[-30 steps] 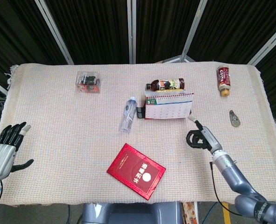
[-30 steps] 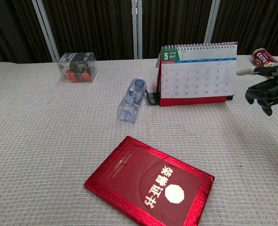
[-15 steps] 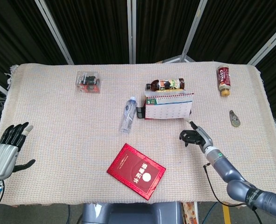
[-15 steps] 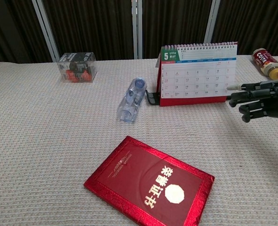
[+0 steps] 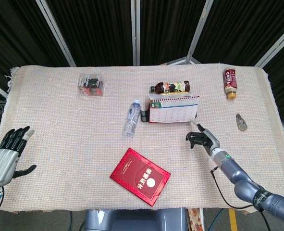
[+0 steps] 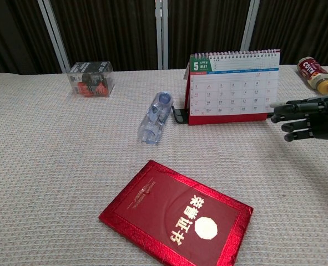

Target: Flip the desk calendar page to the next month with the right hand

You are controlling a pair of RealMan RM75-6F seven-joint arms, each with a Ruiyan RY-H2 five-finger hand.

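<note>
The desk calendar (image 5: pixel 173 109) stands upright at the middle back of the cloth, its May page facing me (image 6: pixel 233 86), white grid under a spiral top. My right hand (image 5: pixel 202 139) hovers just right of and in front of the calendar's lower right corner. Its dark fingers (image 6: pixel 290 111) stretch leftward toward that corner, a small gap away, and hold nothing. At the table's near left edge, my left hand (image 5: pixel 5 154) is held with its fingers spread and nothing in them; it does not appear in the chest view.
A water bottle (image 6: pixel 154 117) lies left of the calendar beside a black clip (image 6: pixel 178 115). A red booklet (image 6: pixel 177 213) lies at front centre. A clear box (image 5: pixel 91 83) sits back left, a tea bottle (image 5: pixel 170 87) behind the calendar, a brown bottle (image 5: pixel 230 82) back right.
My right hand has swung left and in toward the calendar's lower right corner, its fingers now pointing at it. The calendar page and my left hand have not moved.
</note>
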